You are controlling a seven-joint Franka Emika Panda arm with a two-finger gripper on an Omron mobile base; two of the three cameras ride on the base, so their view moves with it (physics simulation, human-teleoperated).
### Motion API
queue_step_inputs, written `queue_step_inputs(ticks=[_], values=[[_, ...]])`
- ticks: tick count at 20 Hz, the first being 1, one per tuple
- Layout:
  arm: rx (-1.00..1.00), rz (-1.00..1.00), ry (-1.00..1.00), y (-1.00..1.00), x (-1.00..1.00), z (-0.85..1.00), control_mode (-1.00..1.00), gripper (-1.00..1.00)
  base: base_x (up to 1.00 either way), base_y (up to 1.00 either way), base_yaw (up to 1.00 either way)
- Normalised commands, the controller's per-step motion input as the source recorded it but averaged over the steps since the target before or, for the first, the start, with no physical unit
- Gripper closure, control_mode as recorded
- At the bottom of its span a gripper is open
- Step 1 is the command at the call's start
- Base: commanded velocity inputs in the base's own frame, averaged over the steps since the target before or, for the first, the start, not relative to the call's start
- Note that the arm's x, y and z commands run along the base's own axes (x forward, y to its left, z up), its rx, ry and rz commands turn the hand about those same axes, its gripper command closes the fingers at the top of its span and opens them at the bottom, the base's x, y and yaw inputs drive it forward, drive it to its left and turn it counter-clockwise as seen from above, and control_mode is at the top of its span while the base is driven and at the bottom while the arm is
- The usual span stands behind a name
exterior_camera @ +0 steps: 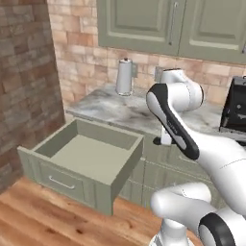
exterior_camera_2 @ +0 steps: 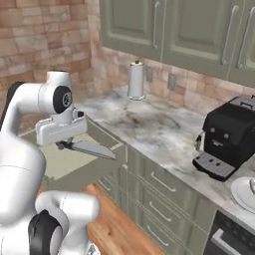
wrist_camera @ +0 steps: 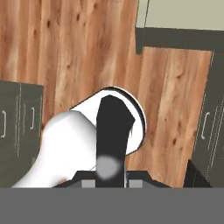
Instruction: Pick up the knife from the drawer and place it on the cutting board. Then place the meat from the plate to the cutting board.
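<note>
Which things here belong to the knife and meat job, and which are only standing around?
For the job:
- knife, held in the shut pincer
- drawer, open
- plate, at the edge of the right base view

Just standing about:
- coffee machine
- paper towel roll

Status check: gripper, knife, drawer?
Gripper shut on knife, blade level, lifted above the drawer. Drawer open. Plate far right on counter. Nothing blocking.
</note>
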Motion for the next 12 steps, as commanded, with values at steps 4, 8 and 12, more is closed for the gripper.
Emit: queue_step_inputs(ticks=[4,8,12], values=[[0.0,0.0,0.0,0.0,0.0,0.0,1.0,1.0,-0.23,-0.21,-0.76],[0.0,0.0,0.0,0.0,0.0,0.0,1.0,1.0,-0.19,-0.29,-0.69],[0.0,0.0,0.0,0.0,0.0,0.0,1.0,1.0,-0.03,-0.57,-0.44]])
